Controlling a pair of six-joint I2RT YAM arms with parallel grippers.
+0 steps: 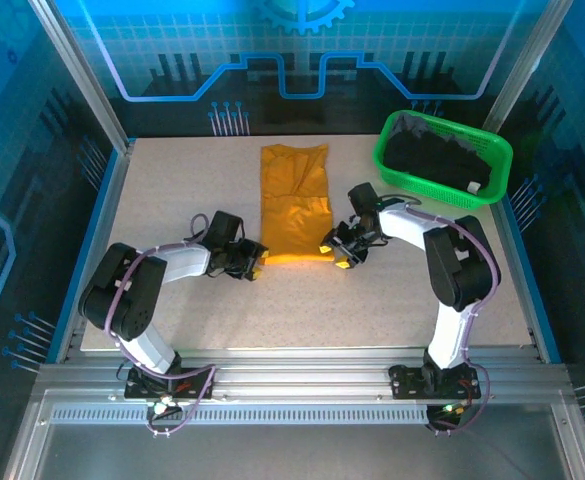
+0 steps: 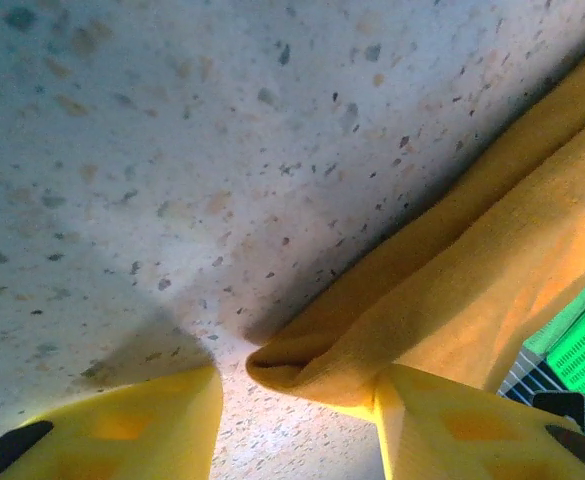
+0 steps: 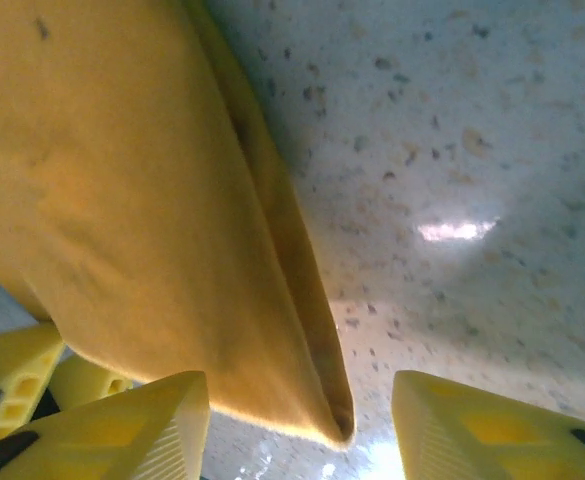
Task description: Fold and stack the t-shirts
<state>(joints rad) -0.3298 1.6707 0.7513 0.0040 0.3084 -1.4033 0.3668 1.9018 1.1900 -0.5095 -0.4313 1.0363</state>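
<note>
Top external view: taken from above and behind the arm bases, directed down and forward, with the whole table (image 1: 302, 310) covered. Left wrist view: taken very close above the tabletop from behind the left gripper (image 2: 297, 378), directed rightward at the near left corner of the orange-yellow t-shirt (image 2: 492, 290). Right wrist view: taken equally close from behind the right gripper (image 3: 300, 382), directed leftward at the near right corner. The shirt's near edge and the speckled tabletop are shared by all three views.
</note>
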